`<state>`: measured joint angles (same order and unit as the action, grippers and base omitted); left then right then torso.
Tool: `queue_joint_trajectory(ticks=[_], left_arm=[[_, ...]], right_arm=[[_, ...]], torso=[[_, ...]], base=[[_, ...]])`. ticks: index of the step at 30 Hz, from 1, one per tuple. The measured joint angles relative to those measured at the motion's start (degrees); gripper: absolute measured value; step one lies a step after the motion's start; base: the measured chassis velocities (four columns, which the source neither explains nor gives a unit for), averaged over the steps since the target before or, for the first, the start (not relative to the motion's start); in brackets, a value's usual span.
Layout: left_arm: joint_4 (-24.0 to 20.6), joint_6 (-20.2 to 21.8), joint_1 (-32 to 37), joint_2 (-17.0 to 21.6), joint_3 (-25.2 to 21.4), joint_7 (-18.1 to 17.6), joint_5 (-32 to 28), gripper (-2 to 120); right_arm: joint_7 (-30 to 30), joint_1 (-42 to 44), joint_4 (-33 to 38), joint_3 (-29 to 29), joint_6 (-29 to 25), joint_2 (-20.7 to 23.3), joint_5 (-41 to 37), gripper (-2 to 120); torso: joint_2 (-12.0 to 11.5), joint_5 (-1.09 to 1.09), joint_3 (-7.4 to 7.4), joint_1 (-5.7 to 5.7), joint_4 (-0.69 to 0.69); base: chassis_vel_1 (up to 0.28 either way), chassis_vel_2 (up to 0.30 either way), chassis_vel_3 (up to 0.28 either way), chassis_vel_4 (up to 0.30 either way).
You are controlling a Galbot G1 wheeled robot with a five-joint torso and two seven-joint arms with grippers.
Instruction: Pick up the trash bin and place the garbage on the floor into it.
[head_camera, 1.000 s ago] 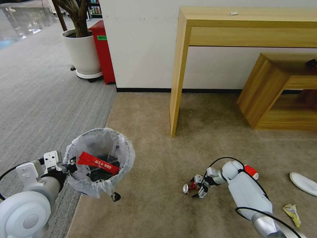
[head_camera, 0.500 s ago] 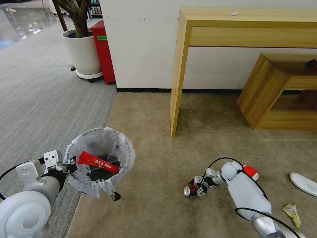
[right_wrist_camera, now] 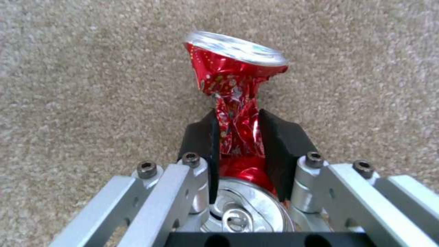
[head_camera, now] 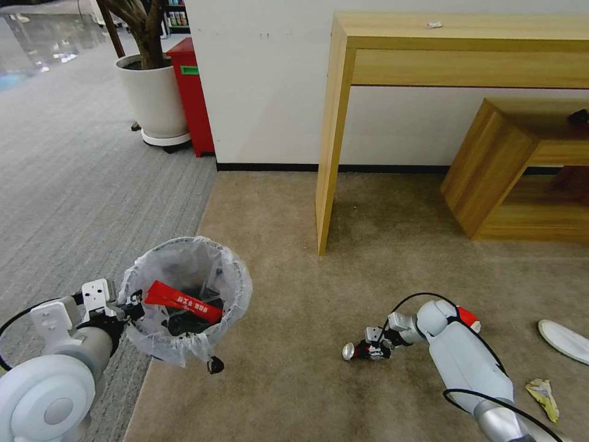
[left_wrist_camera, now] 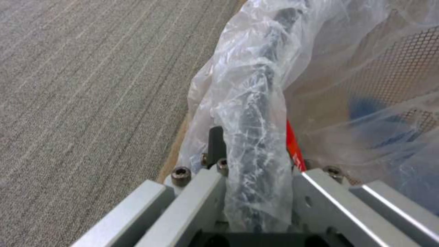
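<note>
Nearest the robot, the left gripper (head_camera: 132, 305) is clamping its jaws on the bagged rim of the trash bin (head_camera: 186, 299) and holding it clear of the floor (head_camera: 294, 294), at the edge of the beige carpet. A red wrapper (head_camera: 183, 301) is already lying inside, so I'd judge the job partly done.

A little farther out, low over the carpet, the right gripper (right_wrist_camera: 238, 137) is pinching its jaws narrow around the waist of a crushed red can (right_wrist_camera: 234, 89); whether it is touching the carpet is hard to say. The can is not yet in the bin, which is sitting well to the left.

Off to the right, a crumpled paper (head_camera: 542, 396), a white slipper (head_camera: 564, 341) cut off by the frame, and something red (head_camera: 467, 318) half hidden behind the right arm are waiting on the floor. Beyond them, a wooden desk (head_camera: 454, 43) is standing against the wall.
</note>
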<state>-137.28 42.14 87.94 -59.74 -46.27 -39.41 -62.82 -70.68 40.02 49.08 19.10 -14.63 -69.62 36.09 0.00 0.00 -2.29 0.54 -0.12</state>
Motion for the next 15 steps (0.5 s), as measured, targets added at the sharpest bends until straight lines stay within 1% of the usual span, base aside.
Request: queue_joint_trajectory(ticks=[10,11,12,13,14,15], left_arm=[[-0.2,0.0,0.3,-0.1,-0.1,0.3,0.1,0],[-0.2,0.0,0.3,-0.1,-0.1,0.3,0.2,0],[-0.2,0.0,0.3,-0.1,-0.1,0.3,0.2,0],[-0.2,0.0,0.2,-0.1,-0.1,0.4,0.2,0],[-0.2,0.0,0.2,-0.1,-0.1,0.4,0.2,0],[-0.2,0.0,0.2,-0.1,-0.1,0.4,0.2,0]], right_arm=[[-0.2,0.2,0.3,0.5,-0.3,0.3,-0.4,23],[-0.1,0.2,0.3,0.6,-0.4,0.4,-0.5,19],[-0.1,0.2,0.3,0.6,-0.4,0.4,-0.5,19],[0.1,0.1,0.3,0.6,-0.4,0.5,-0.7,14],[0.2,0.1,0.3,0.6,-0.4,0.5,-0.8,13],[0.5,0.0,0.3,0.6,-0.5,0.6,-1.1,7]], torso=[[0.0,0.00,0.01,0.00,0.01],[0.0,0.00,0.01,0.00,0.01],[0.0,0.00,0.01,0.00,0.01],[0.0,0.00,0.01,0.00,0.01],[0.0,0.00,0.01,0.00,0.01],[0.0,0.00,0.01,0.00,0.01]], base=[[0.000,0.000,0.000,0.000],[0.000,0.000,0.000,0.000],[0.000,0.000,0.000,0.000],[0.000,0.000,0.000,0.000],[0.000,0.000,0.000,0.000],[0.000,0.000,0.000,0.000]])
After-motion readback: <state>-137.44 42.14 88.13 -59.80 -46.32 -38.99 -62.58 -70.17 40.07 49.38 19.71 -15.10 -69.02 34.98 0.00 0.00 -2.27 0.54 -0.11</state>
